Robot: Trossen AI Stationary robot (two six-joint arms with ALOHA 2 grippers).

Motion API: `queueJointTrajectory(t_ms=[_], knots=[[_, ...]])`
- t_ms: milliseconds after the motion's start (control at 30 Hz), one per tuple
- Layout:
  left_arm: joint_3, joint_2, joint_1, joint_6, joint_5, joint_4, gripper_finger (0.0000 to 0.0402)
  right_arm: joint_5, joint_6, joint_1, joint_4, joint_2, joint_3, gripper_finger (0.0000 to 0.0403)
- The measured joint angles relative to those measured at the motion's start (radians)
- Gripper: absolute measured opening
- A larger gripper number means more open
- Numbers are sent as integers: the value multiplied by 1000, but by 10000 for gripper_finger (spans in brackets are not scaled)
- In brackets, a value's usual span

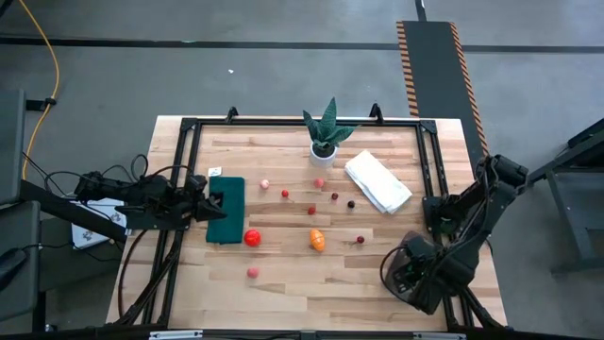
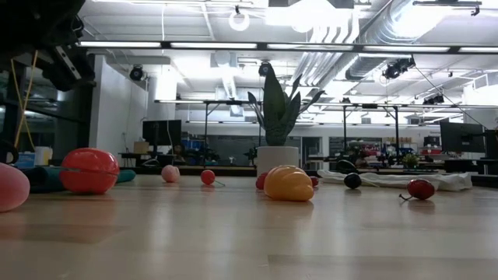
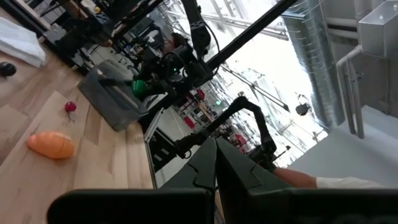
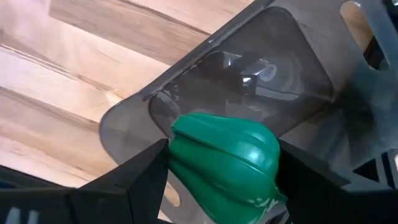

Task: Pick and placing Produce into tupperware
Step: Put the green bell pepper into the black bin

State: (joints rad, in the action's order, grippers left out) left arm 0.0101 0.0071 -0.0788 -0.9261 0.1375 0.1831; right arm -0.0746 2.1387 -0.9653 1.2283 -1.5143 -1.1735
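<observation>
I am gripping a green toy vegetable [image 4: 224, 158] in my right gripper [image 4: 221, 168], its fingers clamped on either side, and holding it just above the clear grey container [image 4: 261, 68] at the table's [image 1: 283, 283] near right corner. My left gripper [image 1: 209, 202] is resting over the dark green mat [image 1: 226, 210] at the left side, fingers pressed together on nothing. The remaining produce is lying across the middle of the boards: a red tomato [image 1: 252, 238], an orange piece [image 1: 317, 240], a pink ball [image 1: 253, 272] and several small red berries [image 1: 311, 210]. The potted plant [image 1: 325, 132] and white cloth [image 1: 377, 181] are sitting toward the far side.
</observation>
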Motion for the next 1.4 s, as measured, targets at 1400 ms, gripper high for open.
queueJointTrajectory(t_ms=[1400], knots=[[0, 0, 0, 0, 0, -7, 1, 14, 50, -6, -194, 1, 177, 252]])
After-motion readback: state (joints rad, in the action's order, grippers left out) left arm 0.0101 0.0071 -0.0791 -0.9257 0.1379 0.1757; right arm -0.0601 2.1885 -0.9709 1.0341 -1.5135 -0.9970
